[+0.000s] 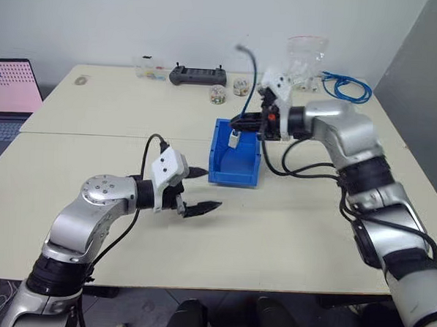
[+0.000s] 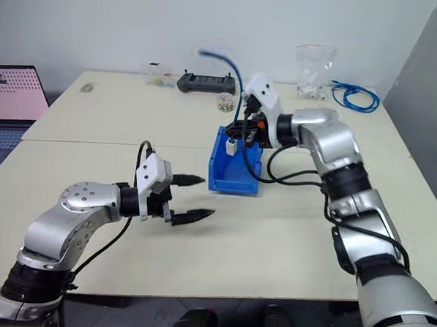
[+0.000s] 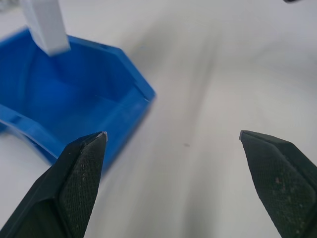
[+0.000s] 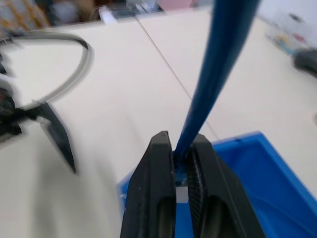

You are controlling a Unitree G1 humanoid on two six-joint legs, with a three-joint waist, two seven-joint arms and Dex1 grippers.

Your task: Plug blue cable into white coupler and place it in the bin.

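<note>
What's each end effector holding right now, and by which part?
Right end effector pinches the cable just above its plugged end, the coupler hanging over the bin. Left end effector is open, holding nothing.

an office or lab: two plain beige tables (image 1: 91, 223) pushed together against a bare white wall (image 1: 174, 22), an open laptop (image 1: 9, 97) at nine o'clock, a black handheld controller (image 1: 197, 75) and a coiled blue cable bundle (image 1: 347, 87) toward twelve and one o'clock.
</note>
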